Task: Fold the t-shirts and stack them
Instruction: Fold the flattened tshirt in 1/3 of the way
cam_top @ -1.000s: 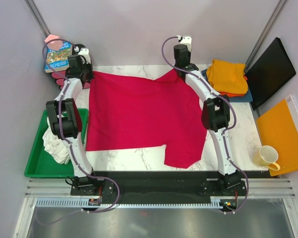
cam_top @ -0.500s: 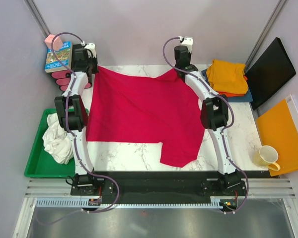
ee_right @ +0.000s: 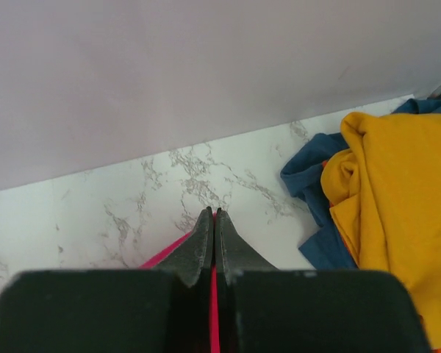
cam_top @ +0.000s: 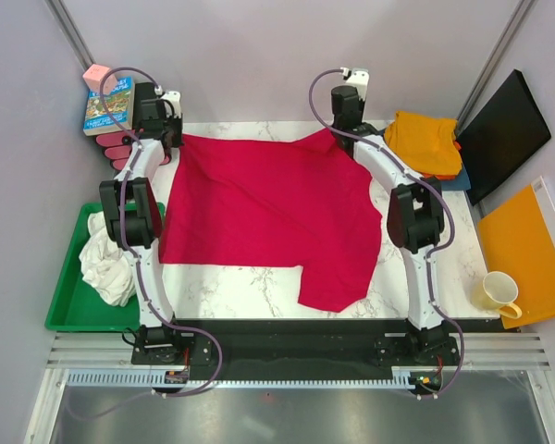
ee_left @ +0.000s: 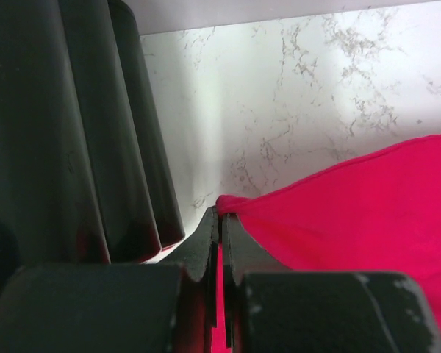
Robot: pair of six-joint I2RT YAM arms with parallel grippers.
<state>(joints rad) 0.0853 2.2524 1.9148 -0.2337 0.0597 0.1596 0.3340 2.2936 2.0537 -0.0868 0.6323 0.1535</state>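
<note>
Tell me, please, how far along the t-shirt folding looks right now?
Done: a yellow-orange t-shirt sits stacked over a blue t-shirt at the far right. In hand: the crimson t-shirt lies spread out, unfolded, with the left gripper and right gripper shut on its far corners. Left: folding and stacking it, then the white t-shirt crumpled in the green tray.

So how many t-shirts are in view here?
5: crimson one spread on the table; yellow-orange, orange and blue stacked far right; white one crumpled in the green tray. The stack may hide more.
</note>
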